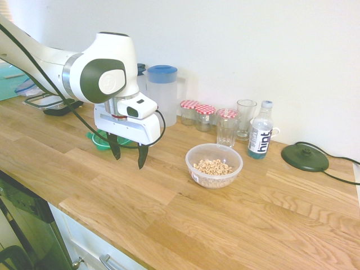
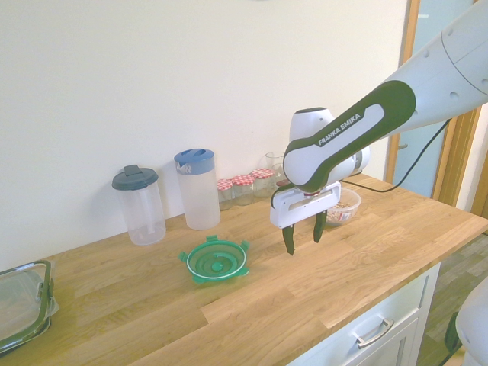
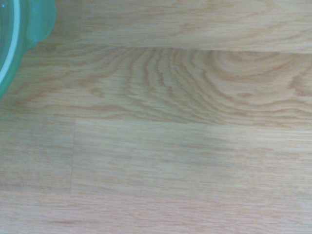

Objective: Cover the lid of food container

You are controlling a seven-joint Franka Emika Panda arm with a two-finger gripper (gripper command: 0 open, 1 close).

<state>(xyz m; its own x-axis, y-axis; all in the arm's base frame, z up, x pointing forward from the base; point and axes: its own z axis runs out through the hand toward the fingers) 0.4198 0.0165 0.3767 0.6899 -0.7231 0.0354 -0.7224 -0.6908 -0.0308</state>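
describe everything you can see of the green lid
The lid is round, translucent green plastic with raised concentric rings, a small centre piece and clip tabs sticking out around its rim. It lies flat on the wooden counter, apart from the cereal bowl. Nothing touches it: the open gripper hangs above the counter beside it. The wrist view catches only its edge and one tab.

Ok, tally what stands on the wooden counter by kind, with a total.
Round green plastic lid: 1
Round clear plastic bowl of ring cereal: 1
Lidded translucent plastic jugs: 2
Small glass jars with red checked lids: 3
Clear drinking glasses: 2
Clear plastic water bottle: 1
Rectangular black-rimmed container: 1
Dark round kettle base: 1
White mug: 1
Teal box: 1
Plastic bag: 1
Total: 15
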